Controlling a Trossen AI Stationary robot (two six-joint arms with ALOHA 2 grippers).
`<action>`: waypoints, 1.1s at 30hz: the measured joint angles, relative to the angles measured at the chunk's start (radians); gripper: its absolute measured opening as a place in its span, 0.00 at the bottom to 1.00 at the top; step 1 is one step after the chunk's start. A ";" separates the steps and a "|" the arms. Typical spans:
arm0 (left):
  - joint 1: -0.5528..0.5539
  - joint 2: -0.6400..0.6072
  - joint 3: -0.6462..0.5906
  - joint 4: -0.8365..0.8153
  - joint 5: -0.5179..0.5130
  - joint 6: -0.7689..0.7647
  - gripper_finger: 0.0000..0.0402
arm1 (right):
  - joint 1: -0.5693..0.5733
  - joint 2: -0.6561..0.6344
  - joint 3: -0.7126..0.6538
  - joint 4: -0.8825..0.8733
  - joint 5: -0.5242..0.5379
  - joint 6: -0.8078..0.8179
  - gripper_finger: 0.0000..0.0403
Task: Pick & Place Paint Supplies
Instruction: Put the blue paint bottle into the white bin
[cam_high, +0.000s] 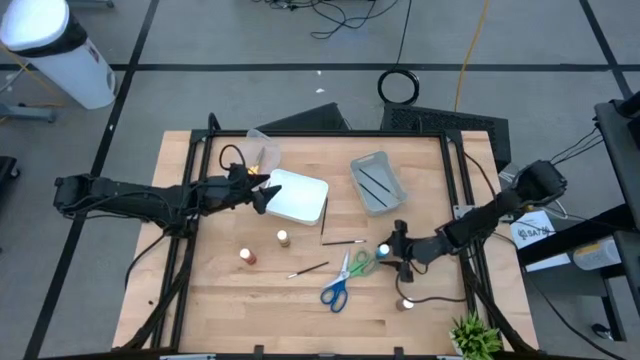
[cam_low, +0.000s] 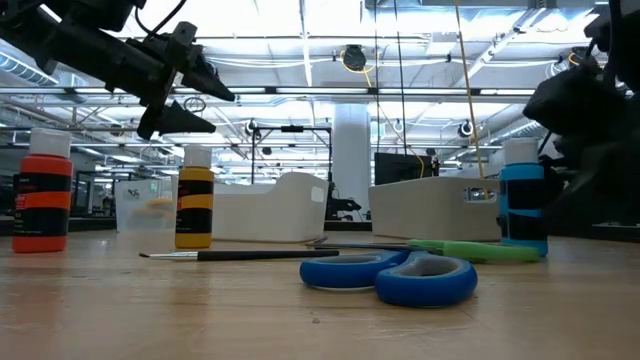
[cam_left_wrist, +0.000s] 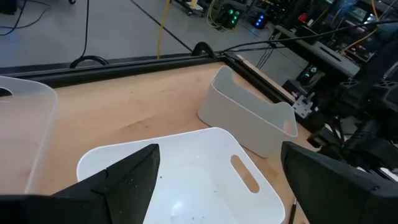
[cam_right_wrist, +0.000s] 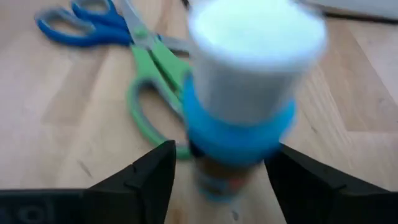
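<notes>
While two thin dark brushes lie in the grey bin, scissors and bottles remain out; the right gripper brackets the blue bottle, grip uncertain; the left gripper hangs open.

Even, bright overhead lighting is seen on the wooden table, with only soft, short shadows cast. At table height, glare is thrown by ceiling light strips and the left arm is silhouetted. The blue-labelled paint bottle is heavily blurred at close range; the blue scissors are rendered slightly soft.
</notes>
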 joint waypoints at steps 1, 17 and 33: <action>0.000 0.000 0.000 -0.002 0.000 0.000 0.86 | 0.000 0.001 0.003 -0.006 0.000 -0.003 0.54; 0.007 0.061 0.000 0.141 -0.069 0.021 0.86 | -0.070 -0.196 0.252 -0.187 -0.023 -0.229 0.22; -0.193 0.611 0.568 -0.022 0.200 0.382 0.86 | -0.283 0.027 0.448 -0.275 -0.105 -0.133 0.22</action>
